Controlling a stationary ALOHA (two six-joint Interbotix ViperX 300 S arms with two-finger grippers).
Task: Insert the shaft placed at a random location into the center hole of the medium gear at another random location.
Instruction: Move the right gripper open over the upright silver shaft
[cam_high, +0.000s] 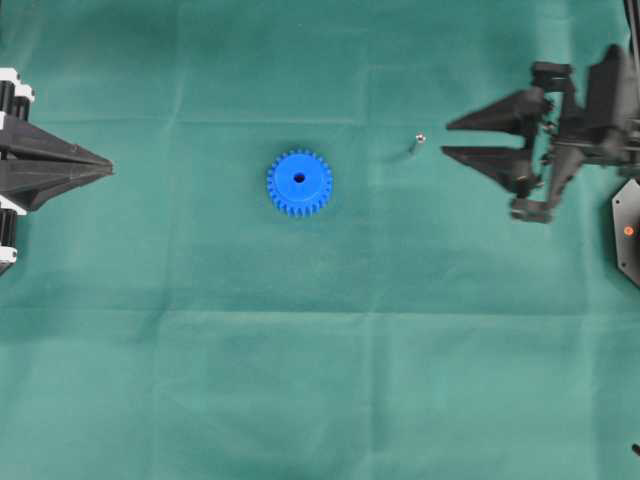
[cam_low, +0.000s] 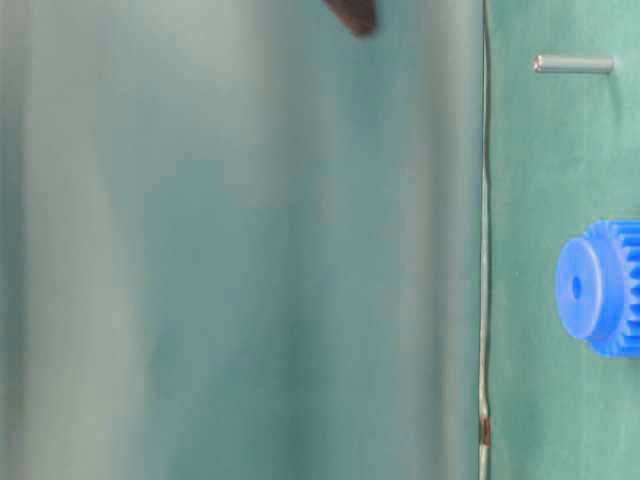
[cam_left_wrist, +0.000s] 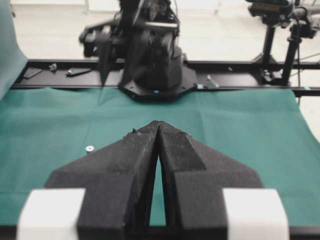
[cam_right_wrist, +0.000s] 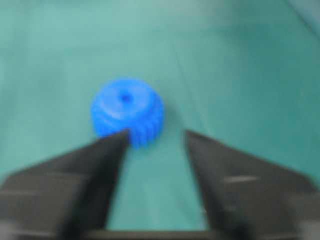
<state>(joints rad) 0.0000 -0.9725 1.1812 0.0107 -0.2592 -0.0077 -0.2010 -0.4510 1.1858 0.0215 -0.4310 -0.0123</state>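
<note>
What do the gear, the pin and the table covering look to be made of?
Medium gear: likely plastic, uniform bright blue, matte. Shaft: apparently metal, silvery-grey with a sheen. Table cover: seemingly green cloth, dull, with fold creases.

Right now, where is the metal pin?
In the overhead view the pin lies on the green cloth, right of the blue gear, just ahead of the open right gripper.

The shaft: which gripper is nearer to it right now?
Right. The right gripper sits open just to the right of the shaft in the overhead view. The left gripper is shut at the far left edge, beyond the medium gear.
</note>
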